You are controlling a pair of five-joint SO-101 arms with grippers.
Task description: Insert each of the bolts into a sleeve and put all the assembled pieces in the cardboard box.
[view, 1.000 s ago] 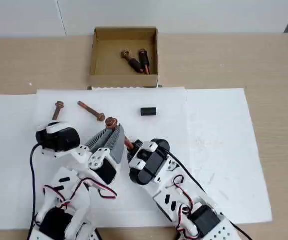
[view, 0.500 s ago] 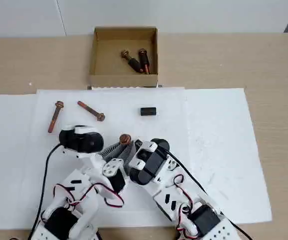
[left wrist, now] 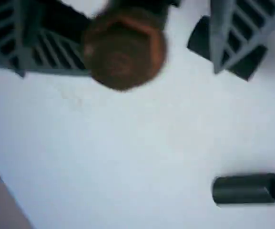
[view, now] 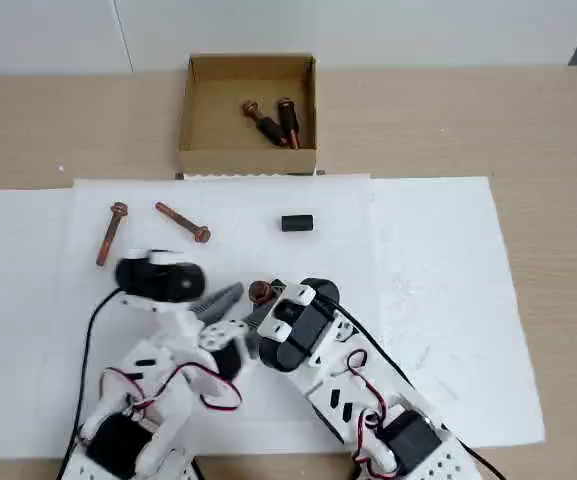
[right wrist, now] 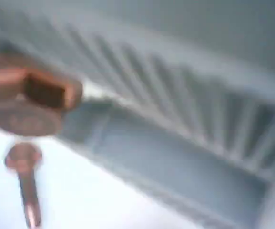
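**Copper bolt held up between the two arms**

The bolt stands head-up at the tip of the right end effector, near the middle of the white paper. Its head is a dull copper-brown with a flanged rim. The shank is hidden below it. The right end effector is clenched around this bolt. In the right wrist view the head sits blurred just beside a grey ribbed finger.

The left end effector is released. In the left wrist view its two grey ribbed fingers stand well apart on either side of the bolt head, with a wide gap on one side.

A short black sleeve lies on its side on the paper, apart from both arms. Two loose bolts of the same copper colour lie near the paper's left part. The cardboard box sits on the tan surface just beyond the paper. It holds two assembled pieces, each a copper bolt in a black sleeve.
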